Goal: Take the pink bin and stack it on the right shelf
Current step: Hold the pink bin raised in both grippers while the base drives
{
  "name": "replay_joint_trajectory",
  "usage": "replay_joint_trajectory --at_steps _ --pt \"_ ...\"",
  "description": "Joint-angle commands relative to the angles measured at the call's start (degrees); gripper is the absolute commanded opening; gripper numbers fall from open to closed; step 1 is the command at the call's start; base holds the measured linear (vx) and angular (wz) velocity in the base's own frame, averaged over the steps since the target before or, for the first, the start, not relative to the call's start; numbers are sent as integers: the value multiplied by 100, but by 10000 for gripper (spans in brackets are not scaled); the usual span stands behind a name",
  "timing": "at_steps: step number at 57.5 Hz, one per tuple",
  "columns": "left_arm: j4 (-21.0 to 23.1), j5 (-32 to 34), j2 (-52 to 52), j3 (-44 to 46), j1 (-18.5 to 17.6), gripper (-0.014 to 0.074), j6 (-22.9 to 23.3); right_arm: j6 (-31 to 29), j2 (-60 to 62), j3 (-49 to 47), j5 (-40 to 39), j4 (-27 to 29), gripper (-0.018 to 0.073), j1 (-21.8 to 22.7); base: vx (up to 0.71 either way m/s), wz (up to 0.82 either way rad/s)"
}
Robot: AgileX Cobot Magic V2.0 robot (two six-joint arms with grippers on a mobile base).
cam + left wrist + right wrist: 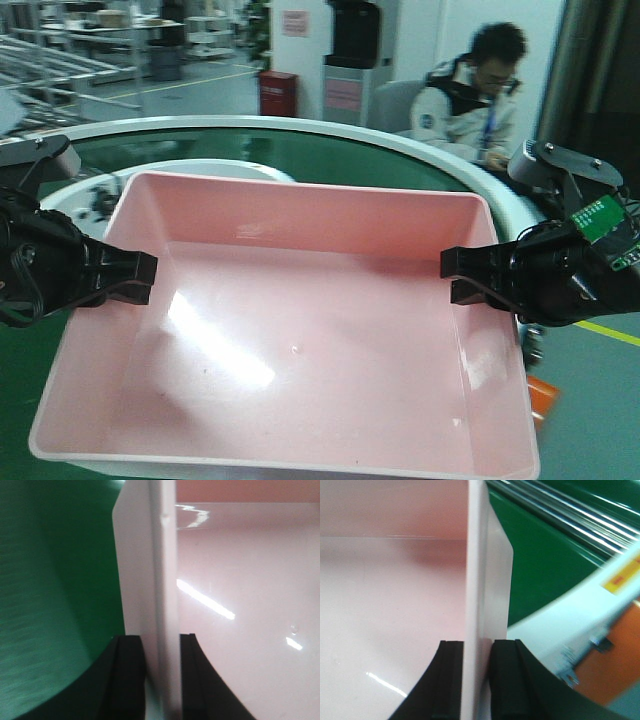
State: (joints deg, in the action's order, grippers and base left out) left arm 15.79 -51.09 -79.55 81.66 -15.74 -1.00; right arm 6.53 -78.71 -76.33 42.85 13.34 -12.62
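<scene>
The pink bin (pixel 300 340) sat level between the two arms, open side up, with the green belt (pixel 400 165) curving behind it. It rested on nothing, held up by the two grippers. The left gripper (pixel 140 278) was clamped on its left wall, one finger inside and one outside. The right gripper (pixel 460 277) pinched the right wall the same way, fingers tight against both faces. A seated man (pixel 470 95) was beyond the belt, well apart.

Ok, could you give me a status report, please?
Left gripper shut on pink bin, left wall; right gripper shut on right wall. Bin empty, over green conveyor. No obstruction seen.
</scene>
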Motion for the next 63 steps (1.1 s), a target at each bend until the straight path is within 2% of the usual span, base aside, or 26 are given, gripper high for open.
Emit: replay_joint_trajectory --at_steps 1,34,63 --pt "143 348 237 183 15 -8 -7 -34 174 -180 -579 -88 -8 68 -18 -57" --pt "143 348 237 183 15 -8 -7 -34 174 -180 -579 -88 -8 68 -12 -71" --pt "143 348 237 183 15 -8 -7 -34 174 -180 -579 -88 -8 68 9 -63"
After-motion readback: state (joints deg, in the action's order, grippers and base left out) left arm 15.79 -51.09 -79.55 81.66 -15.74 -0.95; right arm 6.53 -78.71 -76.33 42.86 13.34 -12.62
